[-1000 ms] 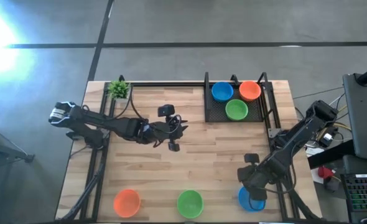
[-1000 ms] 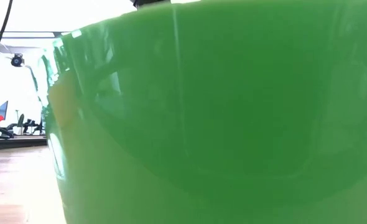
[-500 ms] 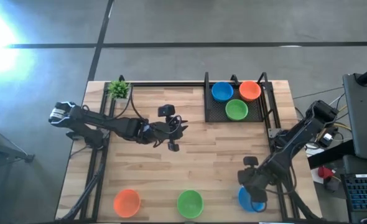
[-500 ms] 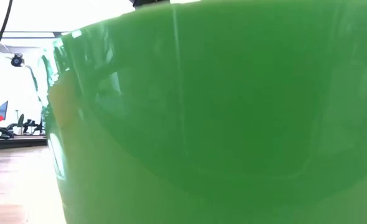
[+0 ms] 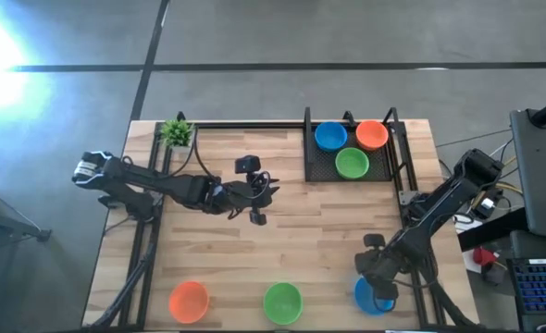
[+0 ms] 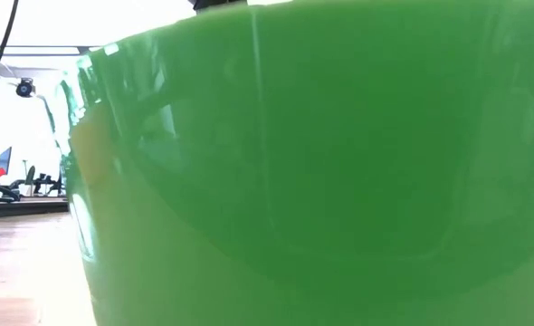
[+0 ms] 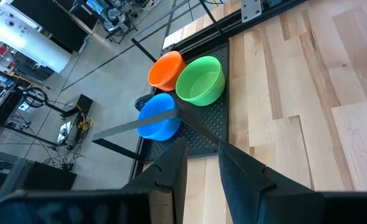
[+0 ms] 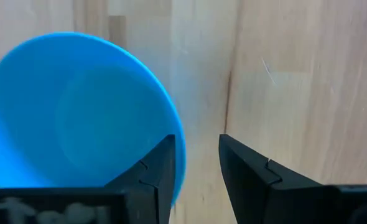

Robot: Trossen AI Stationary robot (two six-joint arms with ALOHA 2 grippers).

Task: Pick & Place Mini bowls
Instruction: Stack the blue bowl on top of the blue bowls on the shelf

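Three mini bowls stand along the table's near edge: orange, green and blue. Another three sit in a black tray at the far right: blue, orange, green. My right gripper points down over the near blue bowl, open. One finger stands over the bowl's inside. The other stands outside its rim; no touch shows. My left gripper hovers open at mid table with nothing between its fingers. The near green bowl fills the low view.
A small potted plant stands at the table's far left corner. Black rails run along the table's left and right sides. Bare wood lies between the tray and the near row of bowls.
My right gripper has sunk toward the near blue bowl, shifting slightly toward the table's near edge. The bowls have stayed where they were.
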